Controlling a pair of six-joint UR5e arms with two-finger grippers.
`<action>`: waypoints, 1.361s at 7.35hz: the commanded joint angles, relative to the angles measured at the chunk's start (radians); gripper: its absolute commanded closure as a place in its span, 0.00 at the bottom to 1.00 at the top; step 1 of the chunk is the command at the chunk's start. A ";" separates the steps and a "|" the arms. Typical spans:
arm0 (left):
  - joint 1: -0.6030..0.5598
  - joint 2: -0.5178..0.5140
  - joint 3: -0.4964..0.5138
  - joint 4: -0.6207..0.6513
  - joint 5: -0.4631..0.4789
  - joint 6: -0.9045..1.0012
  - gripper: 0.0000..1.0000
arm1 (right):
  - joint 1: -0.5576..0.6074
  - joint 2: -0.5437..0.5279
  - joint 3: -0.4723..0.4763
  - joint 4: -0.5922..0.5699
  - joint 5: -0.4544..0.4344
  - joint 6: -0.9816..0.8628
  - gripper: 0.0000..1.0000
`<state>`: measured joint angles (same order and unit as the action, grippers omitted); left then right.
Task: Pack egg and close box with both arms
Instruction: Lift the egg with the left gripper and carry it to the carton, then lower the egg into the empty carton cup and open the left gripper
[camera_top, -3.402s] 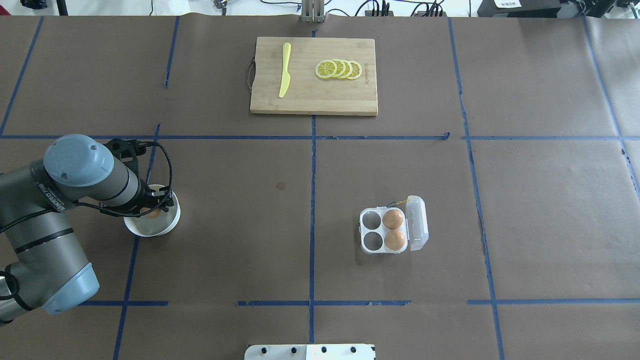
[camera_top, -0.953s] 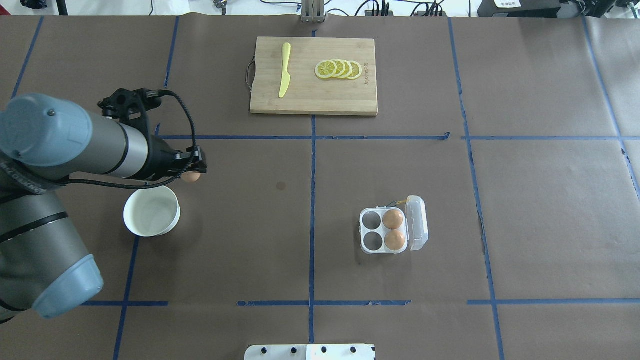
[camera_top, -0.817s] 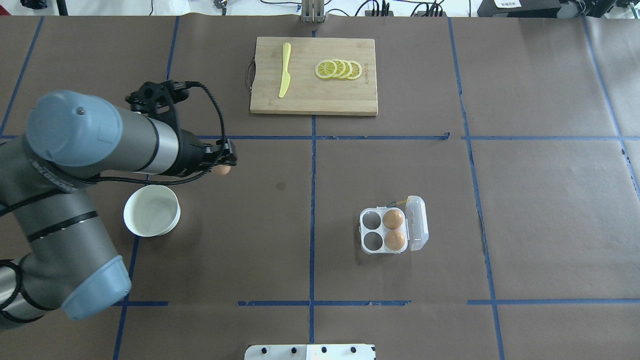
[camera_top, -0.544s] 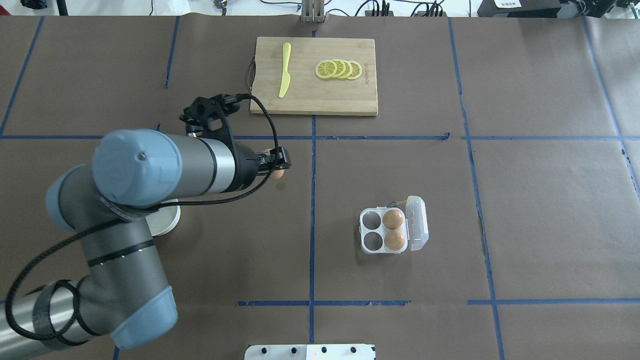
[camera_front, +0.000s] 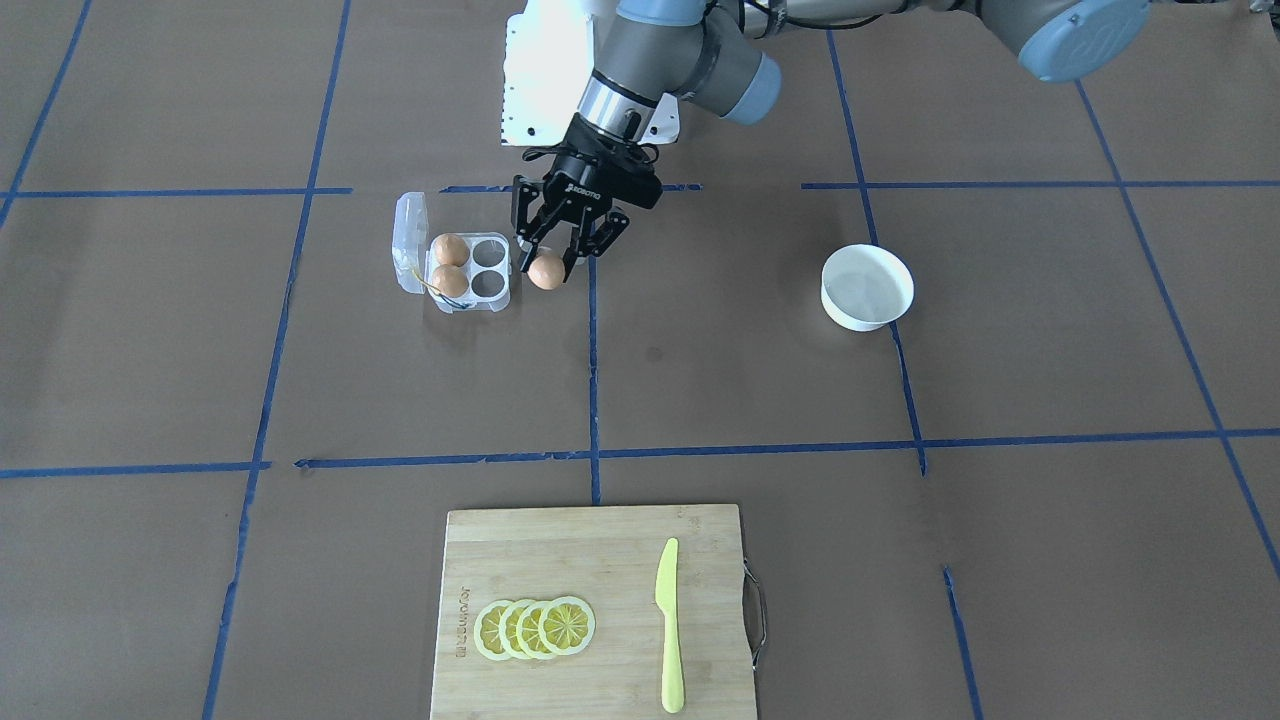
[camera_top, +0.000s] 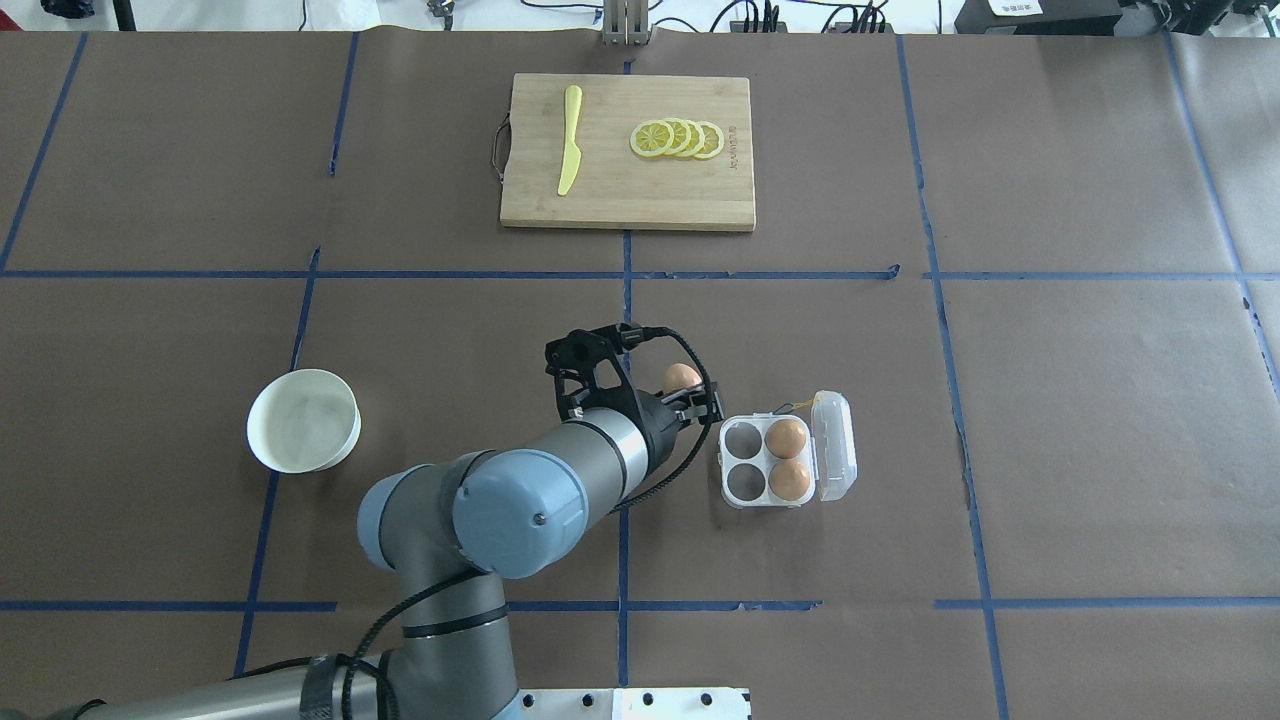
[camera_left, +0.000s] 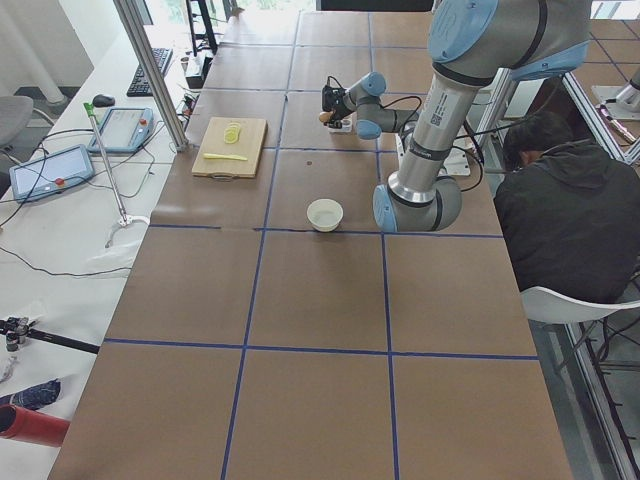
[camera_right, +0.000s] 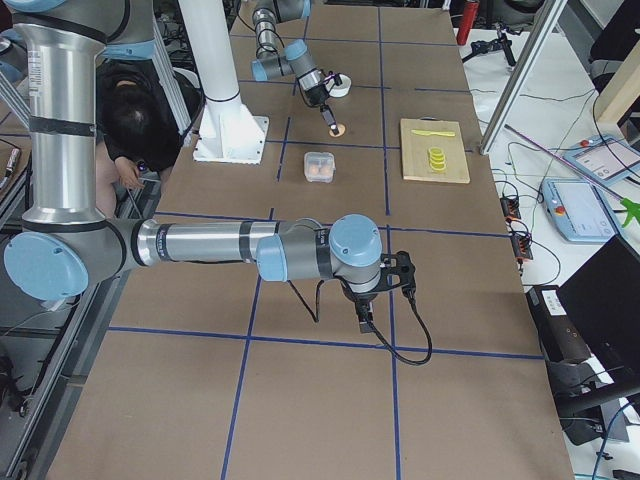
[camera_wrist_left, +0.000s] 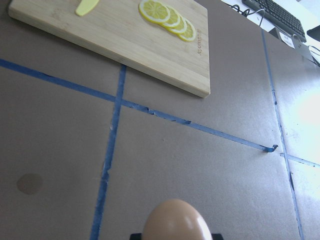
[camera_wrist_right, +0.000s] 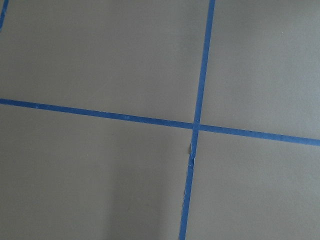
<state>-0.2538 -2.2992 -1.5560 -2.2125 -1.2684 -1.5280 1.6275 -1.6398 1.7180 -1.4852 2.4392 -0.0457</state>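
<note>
My left gripper is shut on an orange-brown egg and holds it above the table, just left of the box. In the front-facing view the gripper and its egg hang right of the box. The clear carton's lid lies open on the right. Two eggs fill the cells by the lid; the two cells nearer the gripper are empty. The held egg fills the bottom of the left wrist view. My right gripper hangs over bare table far away; I cannot tell if it is open or shut.
A white bowl stands empty at the left. A wooden cutting board with a yellow knife and lemon slices lies at the far middle. A seated person is beside the robot's base.
My left gripper lifted the egg out of the white bowl and carried it right across the table to beside the box. The bowl is now empty.
</note>
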 joint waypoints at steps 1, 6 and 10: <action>0.021 -0.084 0.112 -0.010 0.017 0.002 1.00 | 0.000 0.000 0.000 0.000 0.014 0.001 0.00; 0.047 -0.120 0.151 -0.013 0.017 0.003 0.95 | 0.000 0.000 0.000 0.000 0.020 0.003 0.00; 0.036 -0.123 0.096 -0.009 0.004 0.026 0.00 | 0.000 0.005 0.000 0.000 0.027 0.004 0.00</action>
<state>-0.2112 -2.4272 -1.4326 -2.2248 -1.2575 -1.5149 1.6275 -1.6381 1.7181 -1.4859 2.4613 -0.0426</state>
